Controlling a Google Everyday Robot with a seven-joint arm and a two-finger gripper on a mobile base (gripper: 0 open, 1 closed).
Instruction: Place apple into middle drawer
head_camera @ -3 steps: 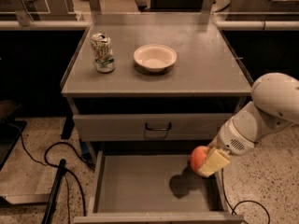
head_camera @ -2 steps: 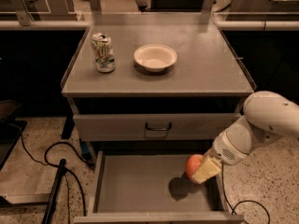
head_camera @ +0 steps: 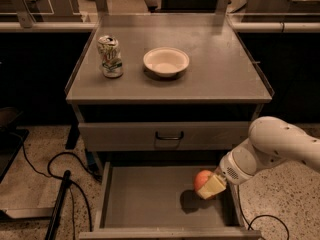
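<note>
Red-orange apple (head_camera: pixel 201 179): clamped in the gripper, over the right part of the drawer floor, its shadow on the grey metal just below and to the left.
Gripper (head_camera: pixel 209 185): low inside the drawer near the right wall; jaws closed on the apple, one pale finger (head_camera: pixel 213 186) across its lower right side, the fruit bulging out to the upper left.
Drawer (head_camera: pixel 145 196): open.
Countertop (head_camera: pixel 220 69): can (head_camera: pixel 110 57) at left, white bowl (head_camera: pixel 166 61) beside it.
</note>
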